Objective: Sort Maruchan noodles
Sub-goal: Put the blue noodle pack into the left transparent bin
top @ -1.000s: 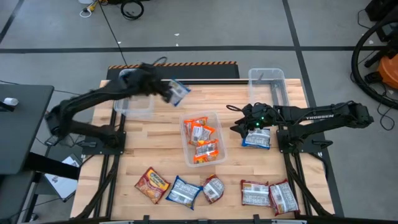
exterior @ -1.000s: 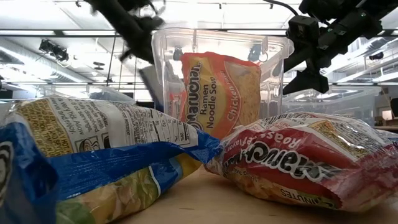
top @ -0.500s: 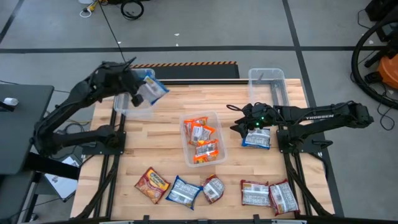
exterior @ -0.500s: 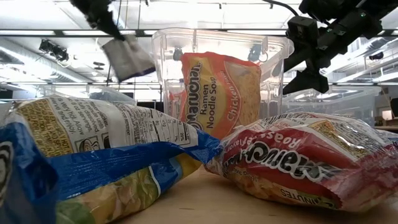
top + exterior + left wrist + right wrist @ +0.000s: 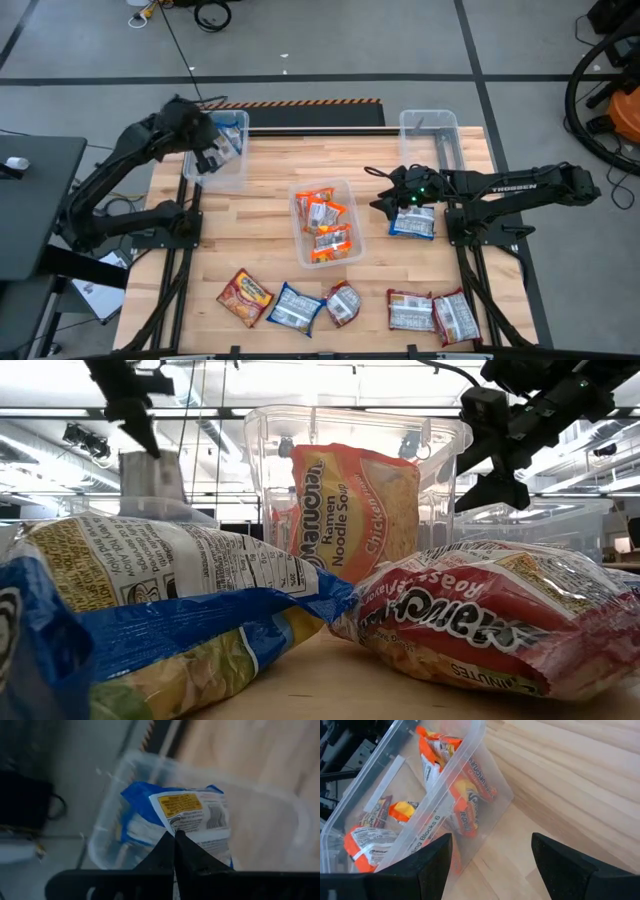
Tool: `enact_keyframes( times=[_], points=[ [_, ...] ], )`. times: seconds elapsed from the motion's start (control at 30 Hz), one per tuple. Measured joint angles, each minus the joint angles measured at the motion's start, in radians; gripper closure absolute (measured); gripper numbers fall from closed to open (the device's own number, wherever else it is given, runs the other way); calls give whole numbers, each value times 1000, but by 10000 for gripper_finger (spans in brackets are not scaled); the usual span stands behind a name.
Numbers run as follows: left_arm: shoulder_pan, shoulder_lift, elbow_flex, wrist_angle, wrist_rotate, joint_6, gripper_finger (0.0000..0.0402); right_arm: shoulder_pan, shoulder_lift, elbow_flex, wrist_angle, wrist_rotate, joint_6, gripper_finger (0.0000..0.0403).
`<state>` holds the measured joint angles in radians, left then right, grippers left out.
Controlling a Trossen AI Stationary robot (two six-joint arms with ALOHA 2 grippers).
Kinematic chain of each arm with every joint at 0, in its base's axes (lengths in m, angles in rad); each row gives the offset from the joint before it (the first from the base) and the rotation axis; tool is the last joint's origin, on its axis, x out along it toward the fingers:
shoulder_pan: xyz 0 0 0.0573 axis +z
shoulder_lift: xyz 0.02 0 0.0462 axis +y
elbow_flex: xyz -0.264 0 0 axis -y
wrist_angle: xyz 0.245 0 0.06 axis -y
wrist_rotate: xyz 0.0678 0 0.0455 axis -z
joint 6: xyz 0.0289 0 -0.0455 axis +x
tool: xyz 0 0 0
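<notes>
My left gripper (image 5: 207,152) is shut on a blue Maruchan packet (image 5: 226,140) over the clear bin (image 5: 196,172) at the table's far left. In the low view that packet (image 5: 150,476) hangs under the left gripper (image 5: 135,422). My right gripper (image 5: 384,203) hovers open, right of the middle bin (image 5: 349,206) of orange packets (image 5: 462,810). A blue packet (image 5: 413,223) lies flat on the table beneath the right wrist. Several more packets, among them an orange one (image 5: 245,295), a blue one (image 5: 293,308) and a dark red one (image 5: 410,310), lie flat along the near edge. My left gripper pinches the blue packet between its two shut fingers at one edge (image 5: 176,829), next to the white label patch. The fingers come from above, slanting down. The packet is lifted clear and hangs below them over the left bin (image 5: 113,784).
A third clear bin (image 5: 430,135) stands at the far right corner of the table. Bare wood (image 5: 260,225) lies between the left bin and the middle bin. The near-edge packets fill the foreground of the low view.
My left gripper has carried the blue packet from above the far middle of the table toward the far left, and now holds it over the left bin. In the low view the packet has swung from tilted to hanging straight. The right arm has kept still.
</notes>
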<state>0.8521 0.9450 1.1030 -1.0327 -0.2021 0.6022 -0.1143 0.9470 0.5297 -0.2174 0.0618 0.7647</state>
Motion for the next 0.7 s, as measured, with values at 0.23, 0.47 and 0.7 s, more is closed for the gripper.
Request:
enact_keyframes(
  times=[0.23,0.47,0.7],
  points=[
    [13,172,-1,-39,-78,-25,399,0,0,0,17,24,-8,126],
    [-14,354,-1,39,-152,-15,400,0,0,0,24,24,-7,126],
    [-23,505,-1,76,-238,14,398,4,0,0,49,23,-5,126]
  ],
)
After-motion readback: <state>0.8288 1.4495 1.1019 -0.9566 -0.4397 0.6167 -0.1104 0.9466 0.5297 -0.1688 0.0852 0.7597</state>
